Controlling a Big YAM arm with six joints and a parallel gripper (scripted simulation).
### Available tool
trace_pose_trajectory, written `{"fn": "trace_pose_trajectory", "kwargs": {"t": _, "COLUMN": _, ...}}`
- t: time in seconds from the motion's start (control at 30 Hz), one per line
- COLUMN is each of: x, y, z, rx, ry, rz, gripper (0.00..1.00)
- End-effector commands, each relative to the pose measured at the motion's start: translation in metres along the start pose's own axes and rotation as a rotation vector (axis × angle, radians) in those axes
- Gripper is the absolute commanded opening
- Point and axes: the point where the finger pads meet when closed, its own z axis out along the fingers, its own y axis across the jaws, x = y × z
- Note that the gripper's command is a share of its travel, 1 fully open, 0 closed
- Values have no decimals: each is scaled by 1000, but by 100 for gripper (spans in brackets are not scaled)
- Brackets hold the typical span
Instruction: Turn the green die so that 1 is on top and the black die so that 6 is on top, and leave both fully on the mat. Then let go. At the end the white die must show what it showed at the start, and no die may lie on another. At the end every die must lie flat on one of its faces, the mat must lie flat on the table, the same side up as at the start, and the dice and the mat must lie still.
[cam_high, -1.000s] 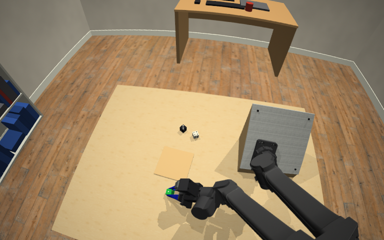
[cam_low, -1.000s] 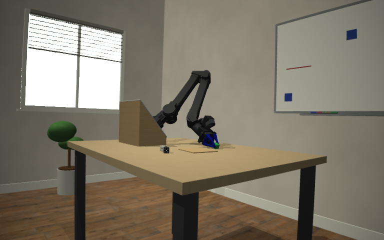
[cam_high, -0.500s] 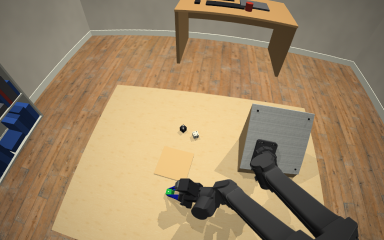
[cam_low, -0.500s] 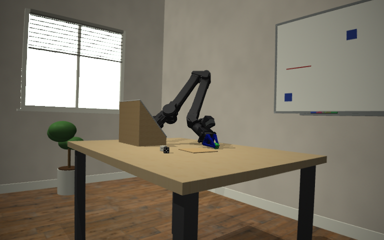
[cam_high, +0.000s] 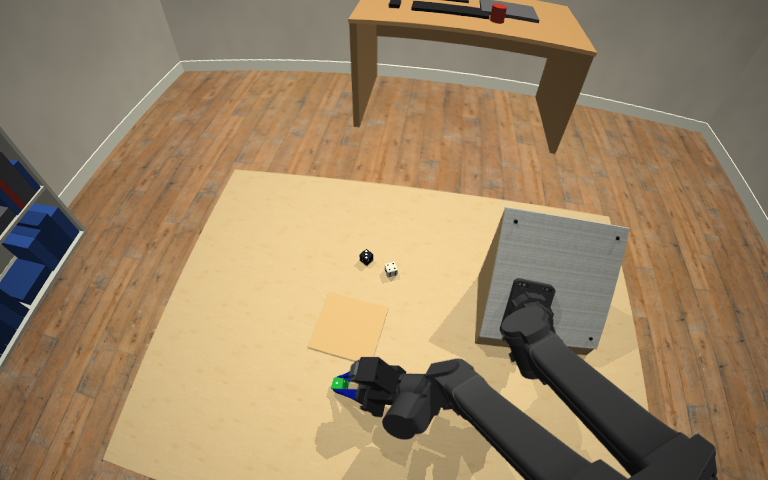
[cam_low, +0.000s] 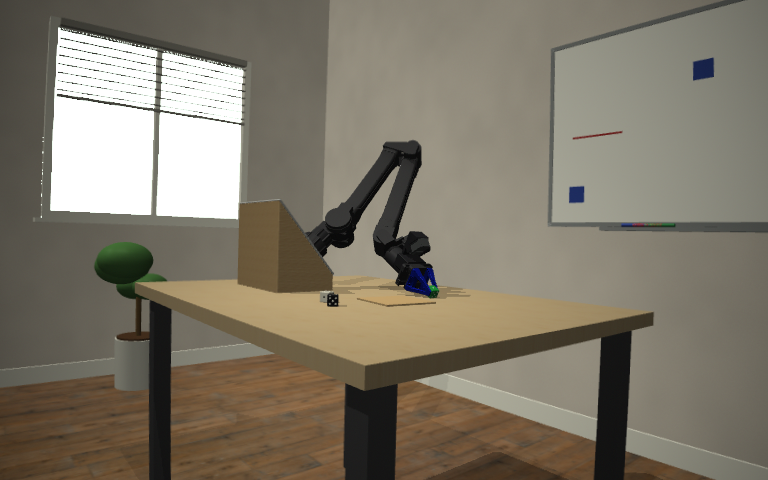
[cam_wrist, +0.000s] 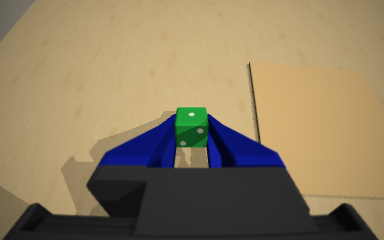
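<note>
Gripper (cam_wrist: 190, 131): blue fingers closed on the green die (cam_wrist: 191, 126), one pip uppermost, just off the mat (cam_high: 348, 325) on its side toward the table's near edge. Black die (cam_high: 366, 256) and white die (cam_high: 390, 269): side by side on the bare tabletop (cam_high: 226, 283) beyond the mat's far edge, apart from each other.

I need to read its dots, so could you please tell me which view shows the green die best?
The wrist view: the green die fills the centre between the fingers, dots readable. Top and exterior show only a small green speck.

Bare table (cam_high: 226, 316) flanks the mat (cam_high: 348, 325) — two dice (black (cam_high: 366, 256), white (cam_high: 390, 269)) beyond it.
</note>
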Motion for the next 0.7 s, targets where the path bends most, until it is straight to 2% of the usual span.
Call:
{"fn": "trace_pose_trajectory", "kwargs": {"t": 0.0, "x": -1, "y": 7, "z": 1, "rx": -20, "ry": -9, "rz": 14, "gripper": 20}}
{"fn": "trace_pose_trajectory", "kwargs": {"t": 0.53, "x": -1, "y": 7, "z": 1, "rx": -20, "ry": -9, "rz": 14, "gripper": 20}}
{"fn": "trace_pose_trajectory", "kwargs": {"t": 0.67, "x": -1, "y": 7, "z": 1, "rx": -20, "ry": -9, "rz": 14, "gripper": 28}}
